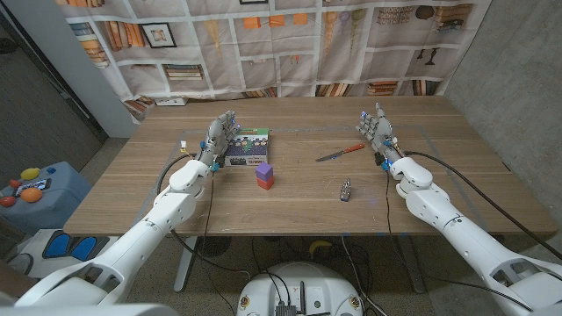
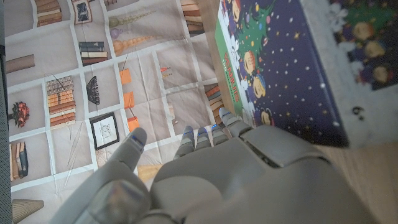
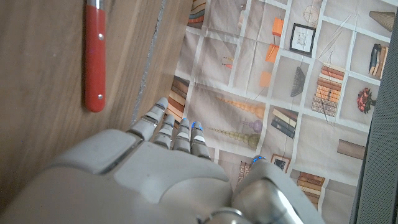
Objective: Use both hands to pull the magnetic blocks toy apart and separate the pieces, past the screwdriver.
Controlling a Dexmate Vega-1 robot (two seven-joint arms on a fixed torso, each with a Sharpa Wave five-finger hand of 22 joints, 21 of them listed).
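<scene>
While both lie untouched, one magnetic blocks toy, one screwdriver

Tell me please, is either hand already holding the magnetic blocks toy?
No, the toy stands alone on the table, with the left hand and right hand apart from it.

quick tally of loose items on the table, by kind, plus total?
Block toy (purple on red, still joined): 1
Screwdriver (red handle): 1
Box (printed, flat): 1
Small metal piece (too small to identify): 1
Total: 4
</scene>
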